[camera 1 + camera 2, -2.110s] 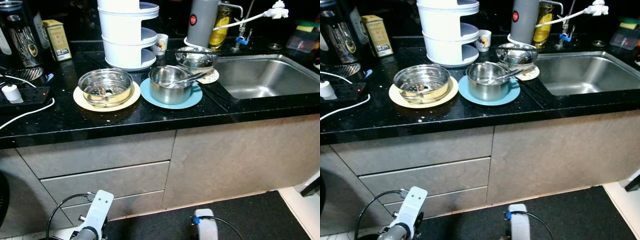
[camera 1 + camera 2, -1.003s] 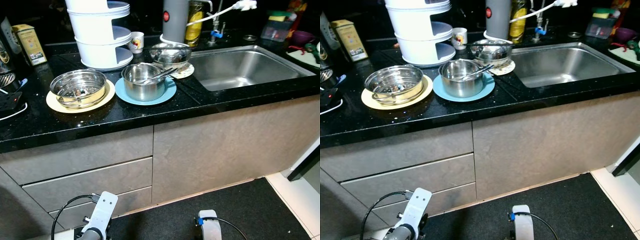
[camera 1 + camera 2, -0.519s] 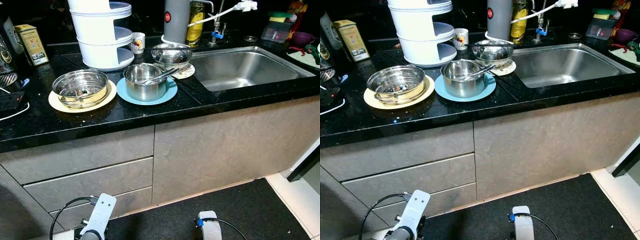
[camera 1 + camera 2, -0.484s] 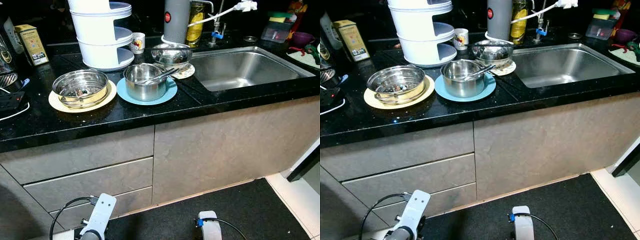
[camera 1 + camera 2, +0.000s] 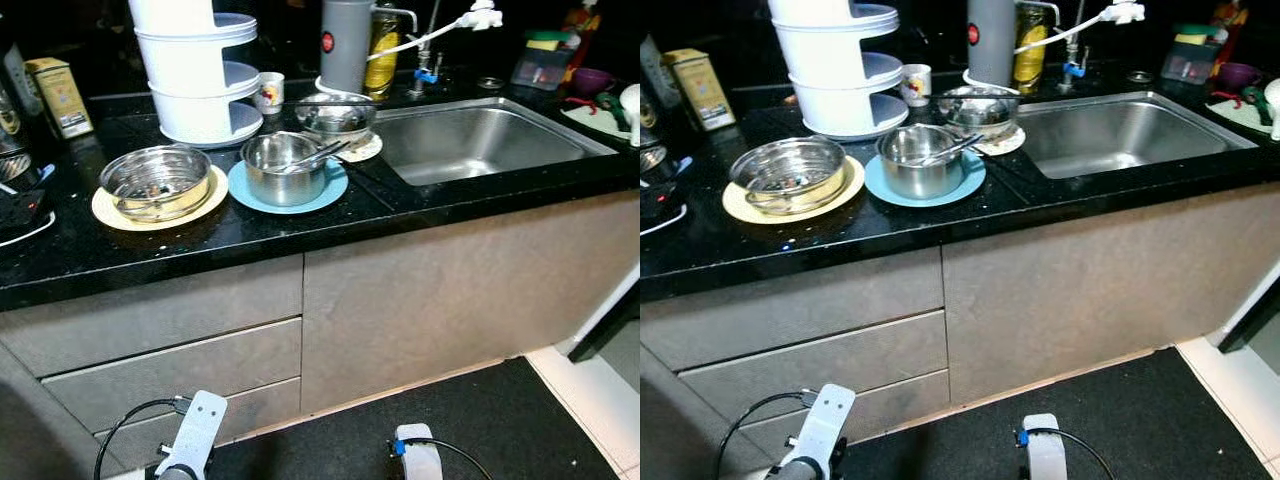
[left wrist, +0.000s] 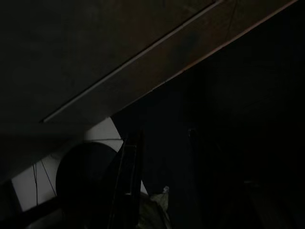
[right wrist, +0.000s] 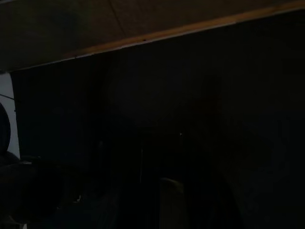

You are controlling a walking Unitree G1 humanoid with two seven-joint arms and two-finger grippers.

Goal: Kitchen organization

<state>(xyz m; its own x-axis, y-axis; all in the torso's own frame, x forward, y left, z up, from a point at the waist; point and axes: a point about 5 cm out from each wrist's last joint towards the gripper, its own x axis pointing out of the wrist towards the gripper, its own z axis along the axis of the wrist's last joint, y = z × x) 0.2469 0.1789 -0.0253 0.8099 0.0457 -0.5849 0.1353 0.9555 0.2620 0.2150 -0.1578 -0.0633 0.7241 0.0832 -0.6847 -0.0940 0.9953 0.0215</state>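
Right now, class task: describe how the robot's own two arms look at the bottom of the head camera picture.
The left arm ends in a pale, flat white-grey bracket with small holes, and a black cable loops beside it. The right arm is a rounded white casing with a blue fitting and a thin black cable.

We are facing the surface (image 5: pixel 250 235) with drawers (image 5: pixel 170 365) lying beneath it. A steamer insert (image 5: pixel 156 182) is sitting left of a saucepan (image 5: pixel 283 166), a bowl (image 5: pixel 335 113) standing behind that. The sink (image 5: pixel 480 140) is lying to the right, a tiered rack (image 5: pixel 195 75) standing behind.
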